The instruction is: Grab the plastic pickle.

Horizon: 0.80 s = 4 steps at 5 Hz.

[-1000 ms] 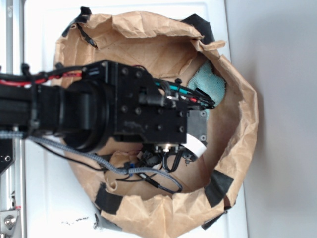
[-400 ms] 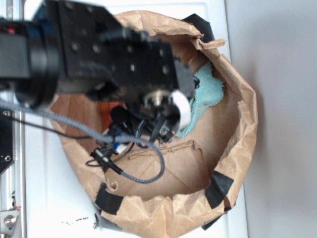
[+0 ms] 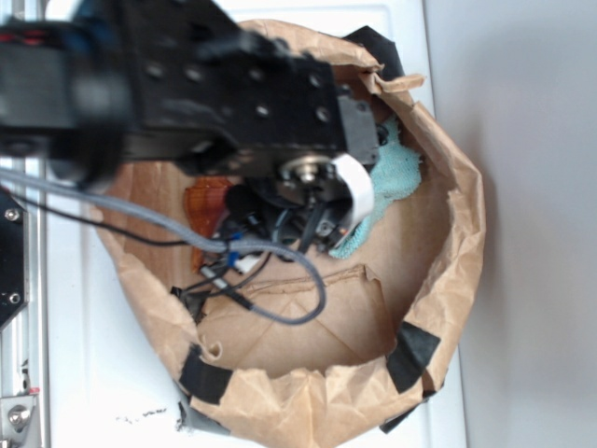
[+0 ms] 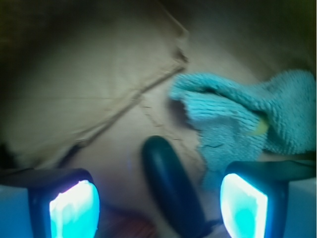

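In the wrist view the plastic pickle [image 4: 171, 186], dark green and smooth, lies on the brown paper floor between my fingers, running from upper left to lower right. My gripper [image 4: 159, 208] is open, with its glowing pads [image 4: 74, 210] wide apart on either side of the pickle and touching nothing. The pickle's lower end sits closer to the right pad. In the exterior view the black arm [image 3: 233, 103] covers the pickle and the fingers.
A light blue terry cloth [image 4: 247, 119] lies just right of the pickle, also seen in the exterior view [image 3: 387, 182]. A tan-orange seashell [image 3: 207, 201] shows left of the wrist. The crumpled paper bag wall [image 3: 457, 233] rings everything, and loose cables [image 3: 280, 299] hang below the arm.
The arm swung from the middle of the bag toward the upper left, then shifted slightly right. The seashell and the bag floor came into view.
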Available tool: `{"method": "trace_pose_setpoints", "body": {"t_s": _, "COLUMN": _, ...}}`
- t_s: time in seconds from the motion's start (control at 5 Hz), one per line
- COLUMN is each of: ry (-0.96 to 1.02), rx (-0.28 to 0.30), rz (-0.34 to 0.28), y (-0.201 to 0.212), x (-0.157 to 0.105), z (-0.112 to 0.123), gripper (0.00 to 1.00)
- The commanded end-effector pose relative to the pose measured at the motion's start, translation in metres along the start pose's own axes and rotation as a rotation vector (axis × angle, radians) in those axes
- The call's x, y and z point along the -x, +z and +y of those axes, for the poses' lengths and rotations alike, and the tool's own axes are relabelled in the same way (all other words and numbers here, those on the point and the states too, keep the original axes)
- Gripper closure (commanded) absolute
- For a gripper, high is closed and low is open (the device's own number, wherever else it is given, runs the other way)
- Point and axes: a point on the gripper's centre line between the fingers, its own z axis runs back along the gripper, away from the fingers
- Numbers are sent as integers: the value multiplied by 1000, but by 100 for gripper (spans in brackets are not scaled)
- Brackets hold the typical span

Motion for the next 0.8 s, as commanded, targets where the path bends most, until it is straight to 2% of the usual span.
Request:
{"method": "trace_pose_setpoints", "body": {"t_s": 0.0, "ry": -64, "rx": -98, "rz": 39, "y": -3, "x": -4, "z": 2, "gripper": 0}}
{"method": "trace_pose_setpoints", "body": {"t_s": 0.4, "ry": -38, "rx": -202, "rz": 42, "y": -40, "x": -13, "z": -5, "gripper": 0}}
{"method": "trace_pose_setpoints", "body": {"t_s": 0.6, "ry": -22, "rx": -187, "rz": 22, "y": -38, "x": -20, "z": -7, "gripper": 0}}
